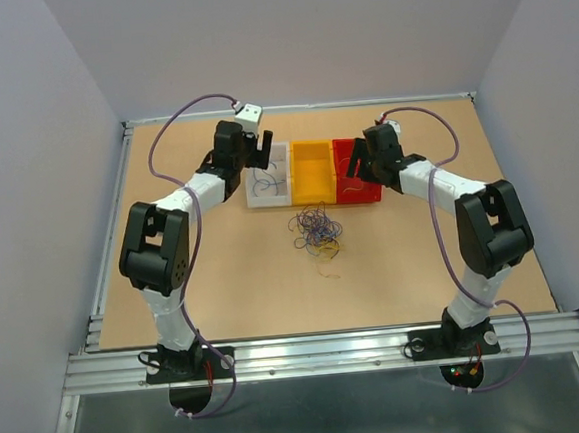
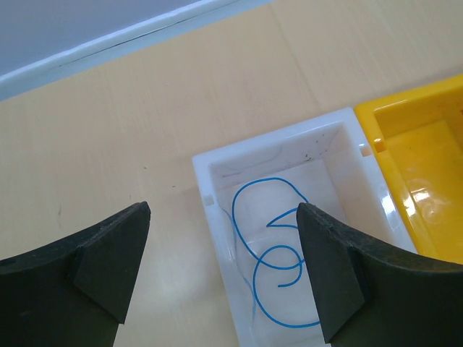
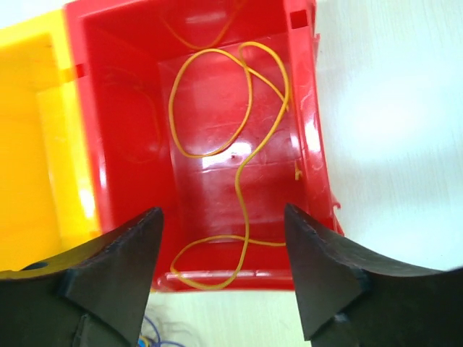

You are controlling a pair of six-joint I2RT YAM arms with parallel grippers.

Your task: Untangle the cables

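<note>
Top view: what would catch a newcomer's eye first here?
A tangle of cables lies at the centre of the table. The open left gripper hangs over a blue wire in the white bin, the open right gripper over a yellow wire in the red bin.

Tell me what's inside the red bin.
The red bin holds thin yellow wire looped across its floor. Its near corners are hidden behind the right jaws.

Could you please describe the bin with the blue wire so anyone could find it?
Three bins stand in a row toward the far edge of the table. The leftmost, holding a blue wire, is the white bin; its neighbours are a yellow bin and a red bin.
</note>
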